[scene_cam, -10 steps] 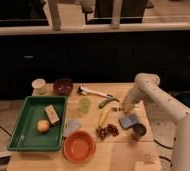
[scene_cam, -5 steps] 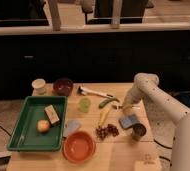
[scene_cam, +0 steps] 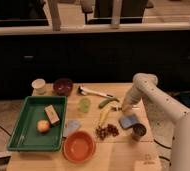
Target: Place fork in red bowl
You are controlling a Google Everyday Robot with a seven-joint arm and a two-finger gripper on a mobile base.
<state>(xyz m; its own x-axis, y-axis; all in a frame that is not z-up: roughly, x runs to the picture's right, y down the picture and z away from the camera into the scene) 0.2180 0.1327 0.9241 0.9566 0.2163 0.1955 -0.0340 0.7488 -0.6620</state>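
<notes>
The red bowl [scene_cam: 79, 146] stands empty at the table's front, left of centre. A small pale silvery piece that looks like the fork [scene_cam: 116, 108] lies on the table just right of the green pod [scene_cam: 108, 102]. My gripper [scene_cam: 125, 106] is down at the table surface right over the middle of that piece, with the white arm [scene_cam: 153, 95] coming in from the right. The gripper partly hides the fork. I cannot tell whether it touches it.
A white-handled utensil with dark end [scene_cam: 94, 91] lies at the back. Nearby are a dark maroon bowl [scene_cam: 63, 86], white cup [scene_cam: 38, 86], green cup [scene_cam: 84, 104], banana [scene_cam: 104, 116], dark fruit cluster [scene_cam: 107, 131], blue sponge [scene_cam: 129, 121], dark can [scene_cam: 138, 131] and green tray [scene_cam: 18, 135].
</notes>
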